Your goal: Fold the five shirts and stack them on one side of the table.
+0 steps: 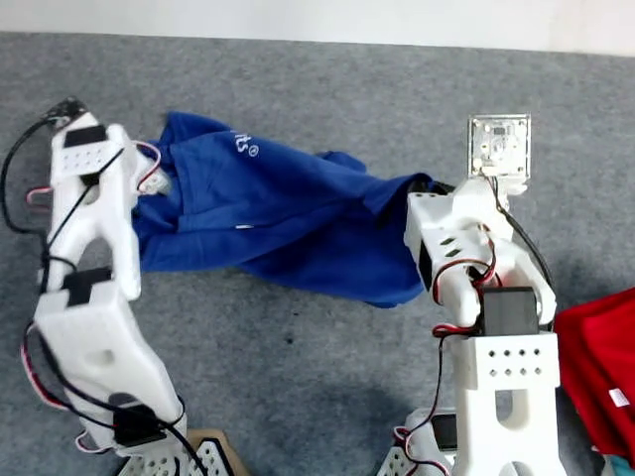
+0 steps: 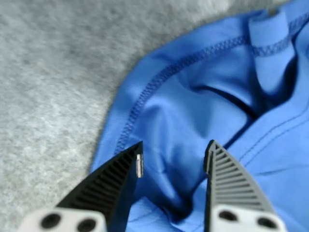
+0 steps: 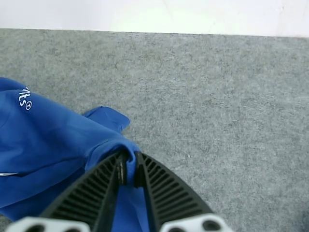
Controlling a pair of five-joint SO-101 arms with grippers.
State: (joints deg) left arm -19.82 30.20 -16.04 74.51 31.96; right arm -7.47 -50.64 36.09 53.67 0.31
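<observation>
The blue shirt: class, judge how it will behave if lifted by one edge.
Probably floppy: the blue shirt lies crumpled in soft folds, so it would likely sag and drape. Seemingly light and thin: the right hand is shut on a pinch of its cloth. Pushed, it would likely bunch up on the fuzzy grey table.

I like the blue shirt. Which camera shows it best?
The high view: nearly the whole blue shirt shows, crumpled on the table. The left wrist view shows its hemmed edge by the open left gripper; the right wrist view, a fold pinched in the right gripper.
</observation>
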